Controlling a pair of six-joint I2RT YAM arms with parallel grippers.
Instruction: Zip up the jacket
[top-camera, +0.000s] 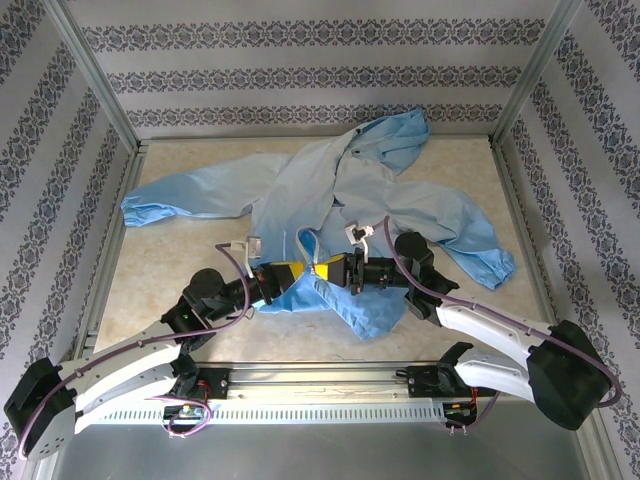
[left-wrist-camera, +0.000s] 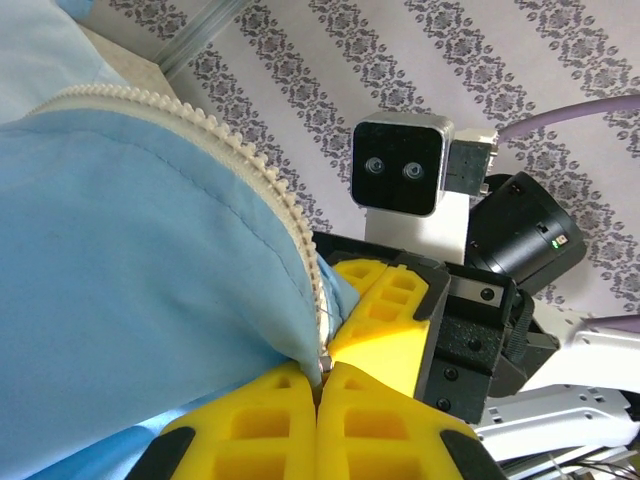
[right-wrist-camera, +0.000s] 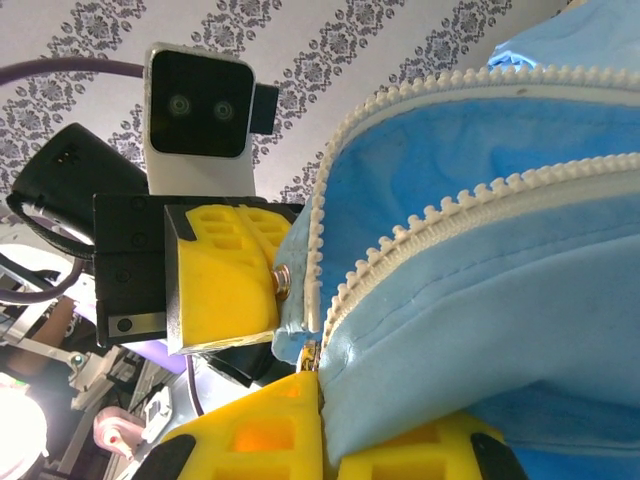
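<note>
Thin, slightly shiny blue cloth jacket (top-camera: 300, 190), pale matt plastic zipper teeth (right-wrist-camera: 480, 200), smooth beige tabletop (top-camera: 160, 270)

free: near-left table (top-camera: 155, 255) | blocked: centre — jacket (top-camera: 300, 190) sprawled

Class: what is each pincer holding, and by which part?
Both hold the jacket. The left pincer is shut on the lower end of one zipper edge; the right pincer is shut on the lower end of the other.
</note>
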